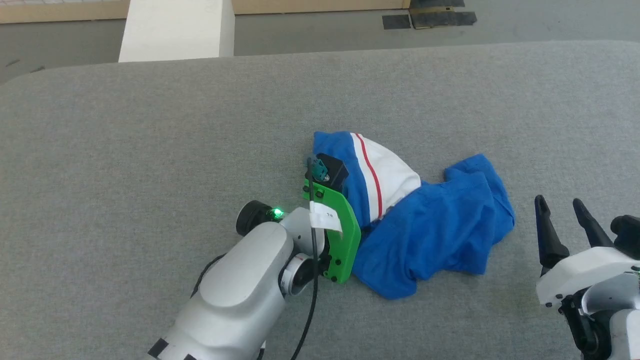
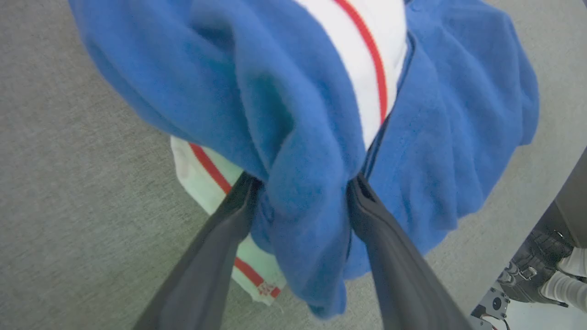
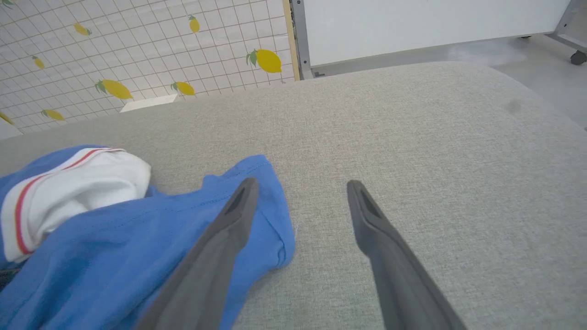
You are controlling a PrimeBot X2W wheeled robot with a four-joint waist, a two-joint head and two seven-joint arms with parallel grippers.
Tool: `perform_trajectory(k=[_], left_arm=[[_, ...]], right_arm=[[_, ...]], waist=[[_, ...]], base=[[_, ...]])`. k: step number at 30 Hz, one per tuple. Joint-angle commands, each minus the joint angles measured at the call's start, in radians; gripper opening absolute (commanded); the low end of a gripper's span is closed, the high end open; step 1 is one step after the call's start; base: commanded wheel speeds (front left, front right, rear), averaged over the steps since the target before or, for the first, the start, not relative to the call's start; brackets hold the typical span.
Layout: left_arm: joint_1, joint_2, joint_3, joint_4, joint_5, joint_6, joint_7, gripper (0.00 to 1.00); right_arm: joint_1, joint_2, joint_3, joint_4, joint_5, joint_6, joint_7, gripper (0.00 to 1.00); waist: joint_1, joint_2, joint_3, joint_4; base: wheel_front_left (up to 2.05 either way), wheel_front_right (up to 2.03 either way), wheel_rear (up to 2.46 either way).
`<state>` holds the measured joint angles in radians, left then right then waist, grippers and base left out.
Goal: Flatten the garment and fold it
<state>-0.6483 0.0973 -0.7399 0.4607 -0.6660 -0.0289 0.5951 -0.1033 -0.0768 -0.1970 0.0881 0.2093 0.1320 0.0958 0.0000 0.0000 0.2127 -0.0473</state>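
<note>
The blue jersey T-shirt [image 1: 435, 235] lies crumpled in a heap at centre frame on the grey bench [image 1: 150, 150], not yet flattened or folded. The left hand [image 2: 303, 183], spread wide, straddles a bunched blue fold without pinching it. The right hand [image 1: 558, 201] hovers at lower right, spread and empty, near the shirt's edge.

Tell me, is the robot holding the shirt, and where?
Nothing is held yet. The left end effector stands open around a bunched blue fold of the garment. The right end effector is open and empty above the table.
</note>
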Motion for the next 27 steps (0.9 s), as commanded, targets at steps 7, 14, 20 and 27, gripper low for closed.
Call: perform_trajectory(k=[7, 14, 20, 27], left_arm=[[-0.001, -0.007, 0.090, -0.036, -0.073, -0.001, -0.115, 0.00], [0.047, 0.066, 0.249, -0.123, -0.140, 0.054, -0.224, 0.00], [0.207, 0.152, 0.371, -0.190, -0.195, 0.153, -0.255, 0.00], [0.406, 0.157, 0.396, -0.193, -0.267, 0.186, -0.231, 0.00]], right_arm=[[-0.015, -0.003, -0.003, 0.020, -0.008, -0.001, -0.007, 1.00], [-0.020, -0.016, 0.020, 0.026, -0.010, -0.001, 0.006, 1.00], [-0.022, -0.014, 0.044, 0.029, -0.009, -0.001, 0.009, 1.00], [-0.025, -0.016, 0.062, 0.036, -0.006, -0.001, 0.010, 1.00]], waist=[[0.0000, 0.0000, -0.009, 0.029], [0.0000, 0.0000, -0.044, 0.092], [0.0000, 0.0000, -0.061, 0.129], [0.0000, 0.0000, -0.060, 0.142]], base=[[0.00, 0.00, 0.00], [0.00, 0.00, 0.00], [0.00, 0.00, 0.00], [0.00, 0.00, 0.00]])
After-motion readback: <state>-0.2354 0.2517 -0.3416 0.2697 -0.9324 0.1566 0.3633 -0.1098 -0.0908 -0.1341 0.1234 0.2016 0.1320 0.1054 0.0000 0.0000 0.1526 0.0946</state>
